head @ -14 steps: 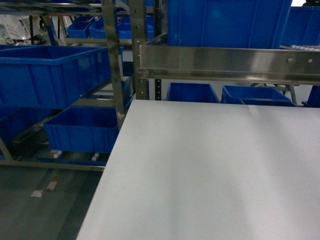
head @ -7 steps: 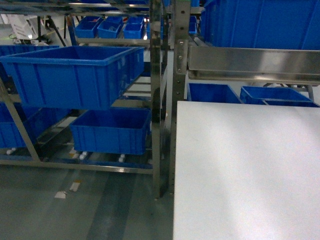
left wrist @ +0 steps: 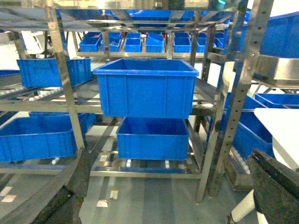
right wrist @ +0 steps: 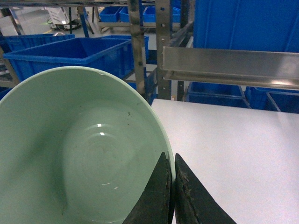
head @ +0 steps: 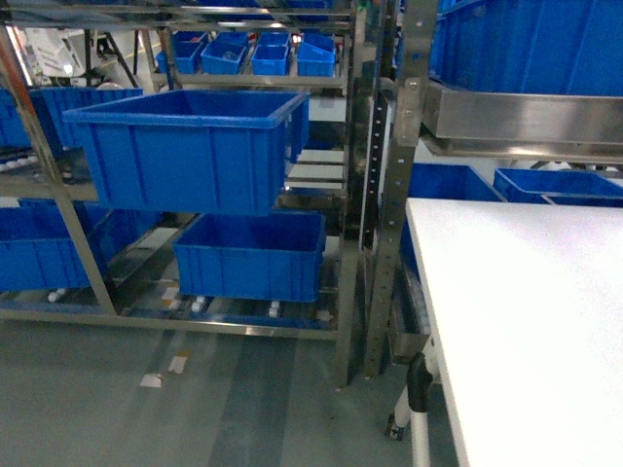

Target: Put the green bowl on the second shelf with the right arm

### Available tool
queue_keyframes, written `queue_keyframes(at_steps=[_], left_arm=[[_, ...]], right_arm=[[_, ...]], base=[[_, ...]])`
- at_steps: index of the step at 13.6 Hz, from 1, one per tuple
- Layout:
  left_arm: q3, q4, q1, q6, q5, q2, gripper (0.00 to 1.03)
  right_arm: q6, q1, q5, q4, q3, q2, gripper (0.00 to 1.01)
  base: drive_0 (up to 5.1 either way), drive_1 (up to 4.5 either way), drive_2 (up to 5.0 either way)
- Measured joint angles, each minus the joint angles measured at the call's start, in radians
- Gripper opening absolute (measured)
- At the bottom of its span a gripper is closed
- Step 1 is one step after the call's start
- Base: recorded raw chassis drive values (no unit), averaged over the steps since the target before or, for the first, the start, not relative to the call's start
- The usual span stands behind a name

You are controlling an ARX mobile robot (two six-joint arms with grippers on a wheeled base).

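In the right wrist view, the green bowl (right wrist: 70, 154) fills the lower left of the frame, with its hollow side turned toward the camera and its rim arching through the upper left and down to the bottom centre. The right claw (right wrist: 172, 196) is closed on this rim at the bottom centre: one dark finger (right wrist: 156, 198) lies inside the bowl and the other finger (right wrist: 198, 205) lies outside, and the thin edge is pinched between them. Behind the bowl, in the right half of the frame, is the white counter (right wrist: 233, 154), and above it a steel shelf beam (right wrist: 229, 67) crosses the upper right. The bowl is not visible in the head view, and the claws are not visible there either. That view shows the white counter (head: 526, 321) in the lower right, a steel rack post (head: 394, 185) just left of it, and a large blue crate (head: 190, 146) on a shelf in the upper left, with a lower blue crate (head: 253, 255) under it. In the left wrist view only dark parts of the left claw (left wrist: 275, 186) appear in the bottom corners; the fingertips are wide apart, so it is open. The same blue crates fill the centre of that view.
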Motion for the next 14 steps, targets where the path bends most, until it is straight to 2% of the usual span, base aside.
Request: queue_keyframes(at_steps=[14], left_arm=[[0.0, 0.001, 0.0, 0.0, -0.001, 0.0, 0.98]], right_arm=[[0.0, 0.0, 0.0, 0.001, 0.0, -0.001, 0.02]], base=[[-5.0, 2.46, 2.5]])
